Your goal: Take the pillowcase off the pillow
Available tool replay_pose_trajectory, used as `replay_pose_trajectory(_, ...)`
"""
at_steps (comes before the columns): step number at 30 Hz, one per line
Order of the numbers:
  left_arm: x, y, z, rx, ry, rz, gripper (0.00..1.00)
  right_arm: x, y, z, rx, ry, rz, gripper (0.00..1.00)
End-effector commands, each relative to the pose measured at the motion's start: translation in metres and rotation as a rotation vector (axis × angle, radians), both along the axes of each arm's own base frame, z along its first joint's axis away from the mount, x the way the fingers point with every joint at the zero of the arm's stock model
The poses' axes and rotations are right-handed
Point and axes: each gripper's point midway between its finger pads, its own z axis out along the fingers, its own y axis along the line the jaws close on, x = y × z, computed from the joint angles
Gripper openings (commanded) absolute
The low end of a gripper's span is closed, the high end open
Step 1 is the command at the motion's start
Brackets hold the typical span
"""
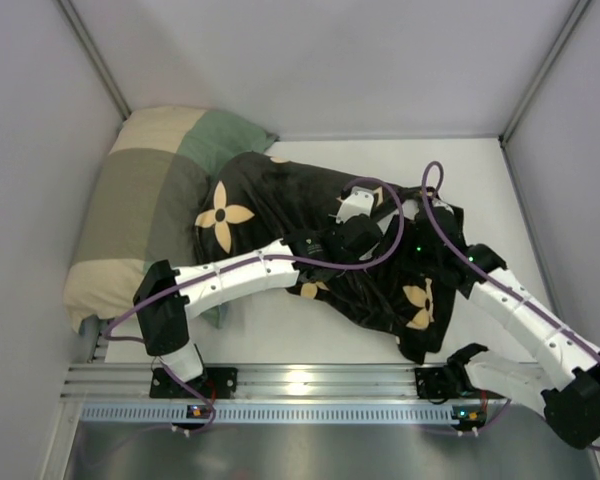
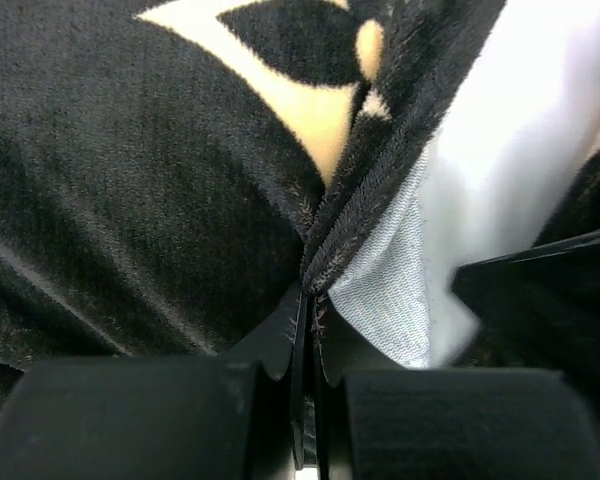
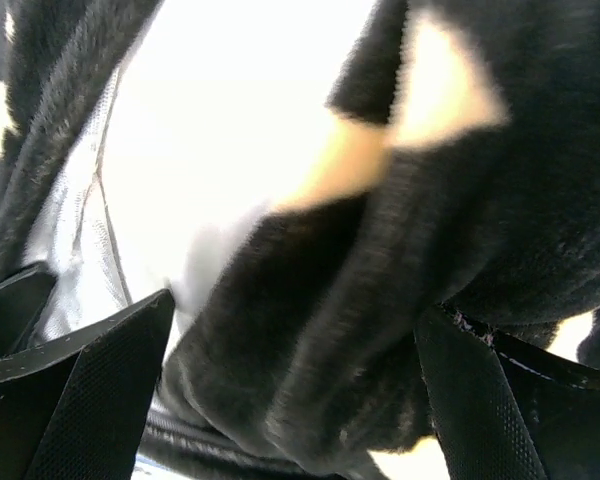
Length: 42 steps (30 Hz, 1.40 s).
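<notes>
- You see the soft black plush pillowcase (image 1: pixel 270 195) with cream flower motifs lying crumpled just right of the green-and-beige patchwork pillow (image 1: pixel 140 200), touching its edge.
- Its open end, on the side away from the patchwork pillow, bares the plain white pillow (image 3: pixel 250 120) inside.
- Your left gripper (image 2: pixel 308 310) is pinched tight on the pillowcase's hem.
- Your right gripper (image 3: pixel 295 390) stands wide, straddling a bunched fold, unclamped.
</notes>
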Motion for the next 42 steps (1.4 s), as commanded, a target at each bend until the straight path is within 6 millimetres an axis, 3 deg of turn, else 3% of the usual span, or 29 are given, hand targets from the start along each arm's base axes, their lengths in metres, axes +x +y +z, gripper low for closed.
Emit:
replay_pose_trajectory(1,-0.001,-0.003,0.013,-0.047,-0.013,-0.022,0.0,0.016,0.021,0.024,-0.003,-0.077,-0.015,0.96)
replay_pose_trajectory(5,0.001,-0.004,0.011,-0.045,-0.013,-0.025,0.0,0.007,0.04,0.015,-0.042,-0.056,0.03,0.91)
replay_pose_trajectory(9,0.014,0.007,0.012,-0.049,-0.007,-0.001,0.0,-0.021,0.036,-0.005,-0.077,-0.032,0.038,0.76)
replay_pose_trajectory(10,0.017,0.01,0.013,-0.053,-0.003,0.004,0.0,-0.032,0.025,-0.025,-0.112,0.003,0.028,0.56)
replay_pose_trajectory(11,0.021,0.015,0.014,-0.054,-0.001,0.005,0.0,-0.041,0.022,-0.031,-0.113,0.015,0.03,0.48)
replay_pose_trajectory(12,0.031,0.024,0.014,-0.061,0.016,0.023,0.0,-0.051,0.012,-0.04,-0.105,0.022,0.016,0.27)
replay_pose_trajectory(14,0.041,0.043,0.017,-0.077,0.029,0.062,0.0,-0.064,-0.004,-0.045,-0.104,0.024,-0.012,0.11)
replay_pose_trajectory(15,0.056,0.063,0.019,-0.086,0.033,0.116,0.0,-0.071,-0.012,-0.054,-0.109,0.039,-0.027,0.0)
replay_pose_trajectory(16,0.059,0.075,0.015,-0.095,0.047,0.138,0.0,-0.074,-0.018,-0.056,-0.114,0.039,-0.047,0.0)
replay_pose_trajectory(17,0.071,0.099,0.027,-0.124,0.03,0.195,0.0,-0.082,-0.026,-0.054,-0.106,0.036,-0.057,0.0)
replay_pose_trajectory(19,0.08,0.123,0.033,-0.146,0.024,0.252,0.0,-0.087,-0.03,-0.055,-0.091,0.029,-0.064,0.0)
replay_pose_trajectory(20,0.088,0.151,0.041,-0.162,0.012,0.316,0.0,-0.089,-0.035,-0.052,-0.086,0.018,-0.074,0.0)
replay_pose_trajectory(22,0.095,0.179,0.05,-0.176,0.0,0.381,0.0,-0.088,-0.04,-0.046,-0.081,-0.006,-0.095,0.0)
replay_pose_trajectory(23,0.101,0.204,0.059,-0.189,-0.02,0.438,0.0,-0.088,-0.041,-0.043,-0.078,-0.018,-0.099,0.0)
replay_pose_trajectory(26,0.1,0.244,0.069,-0.191,-0.032,0.508,0.0,-0.088,-0.046,-0.038,-0.09,-0.028,-0.102,0.0)
replay_pose_trajectory(30,0.093,0.268,0.069,-0.18,-0.036,0.537,0.0,-0.095,-0.051,-0.044,-0.108,-0.002,-0.098,0.0)
replay_pose_trajectory(35,0.09,0.266,0.054,-0.169,0.009,0.508,0.0,-0.098,-0.065,-0.048,-0.114,-0.026,-0.148,0.0)
replay_pose_trajectory(38,0.084,0.21,0.062,-0.327,0.061,0.249,0.0,-0.095,-0.065,-0.049,-0.127,-0.034,-0.152,0.0)
replay_pose_trajectory(39,0.07,0.174,0.069,-0.406,0.101,0.084,0.01,-0.093,-0.063,-0.047,-0.124,-0.04,-0.148,0.0)
replay_pose_trajectory(40,0.052,0.133,0.087,-0.423,0.059,-0.057,0.08,-0.09,-0.059,-0.043,-0.114,-0.047,-0.141,0.0)
replay_pose_trajectory(42,0.031,0.095,0.103,-0.382,-0.006,-0.159,0.29,-0.087,-0.054,-0.038,-0.101,-0.056,-0.133,0.0)
